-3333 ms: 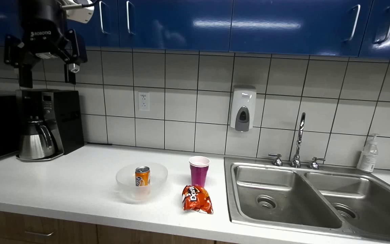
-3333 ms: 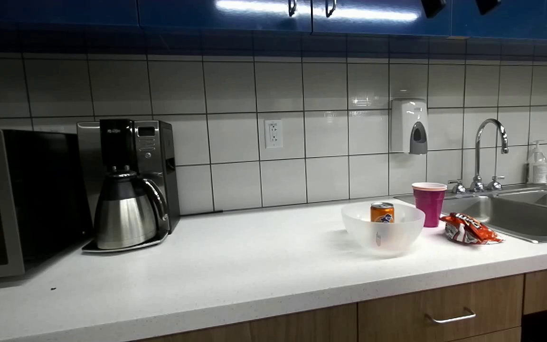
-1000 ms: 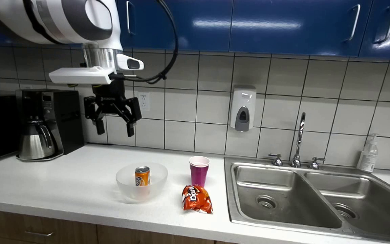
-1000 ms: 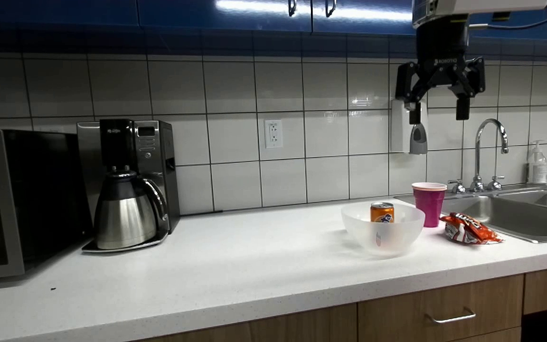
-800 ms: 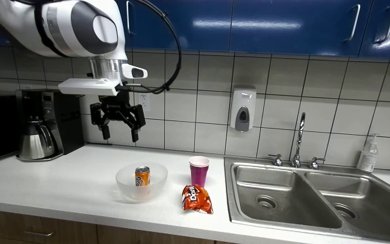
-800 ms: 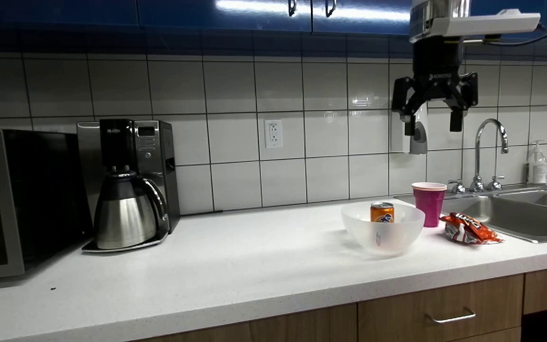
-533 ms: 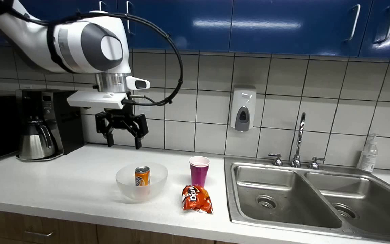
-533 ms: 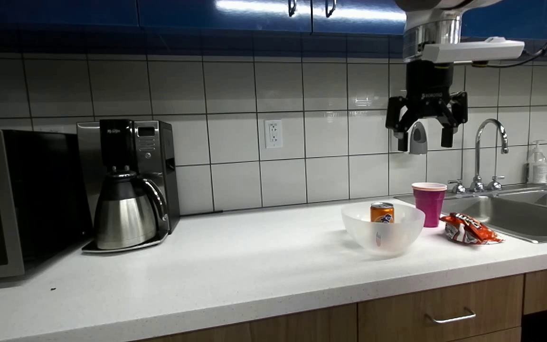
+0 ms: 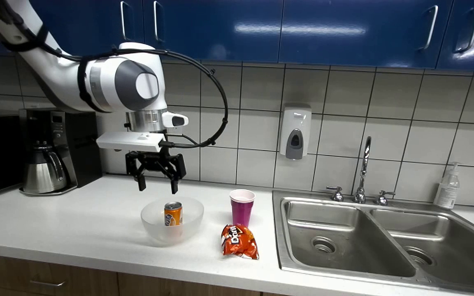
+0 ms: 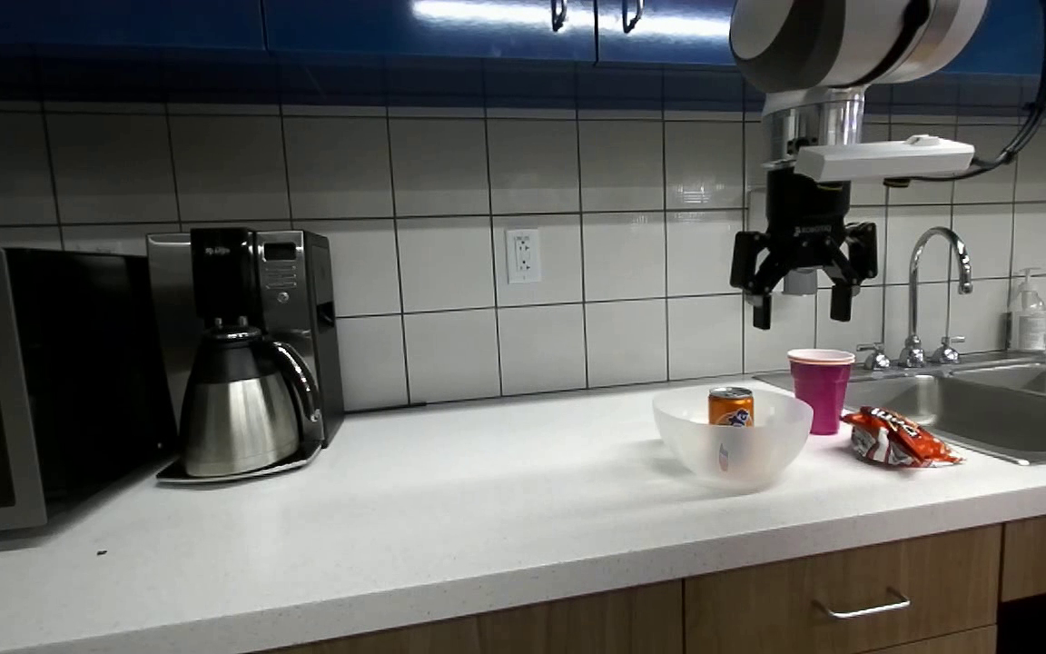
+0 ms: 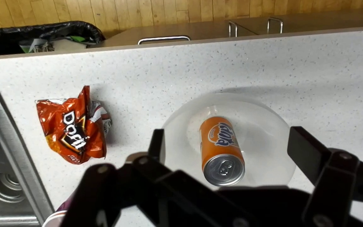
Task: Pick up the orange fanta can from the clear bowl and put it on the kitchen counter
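An orange Fanta can stands upright inside the clear frosted bowl. The can shows above the rim of the bowl in an exterior view, its lower part blurred by the wall. The bowl stands on the white counter. My gripper is open and empty, above the bowl and apart from it; it is also above bowl height in an exterior view. In the wrist view the can lies between the spread fingers, its silver top toward the palm.
A purple cup and a red Doritos bag stand beside the bowl on the sink side. Beyond them is a steel double sink. A coffee maker and microwave are on the opposite side. Blue cabinets hang above.
The arm came into view from above and has moved down steadily toward the bowl, moving well sideways too. The gripper has stayed open. The can, bowl, cup and bag have not moved.
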Action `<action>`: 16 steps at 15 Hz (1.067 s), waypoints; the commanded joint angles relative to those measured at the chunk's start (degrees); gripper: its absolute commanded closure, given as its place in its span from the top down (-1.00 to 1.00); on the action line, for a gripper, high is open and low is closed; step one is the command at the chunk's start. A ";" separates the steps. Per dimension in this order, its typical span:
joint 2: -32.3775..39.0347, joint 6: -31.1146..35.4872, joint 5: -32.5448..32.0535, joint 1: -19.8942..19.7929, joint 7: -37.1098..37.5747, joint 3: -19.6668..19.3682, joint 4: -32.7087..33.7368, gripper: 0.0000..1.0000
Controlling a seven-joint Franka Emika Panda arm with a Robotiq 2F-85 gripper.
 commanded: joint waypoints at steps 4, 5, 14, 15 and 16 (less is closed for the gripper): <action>7.10 2.33 -0.17 -1.60 -3.44 -1.20 4.36 1.00; 8.17 2.60 0.11 -1.54 -3.79 -1.31 4.96 1.00; 17.38 4.68 0.79 -0.67 -3.50 -0.10 10.74 1.00; 18.09 4.71 0.50 -0.49 -3.11 0.05 11.26 1.00; 18.86 4.70 0.14 -0.25 -2.67 0.32 11.89 1.00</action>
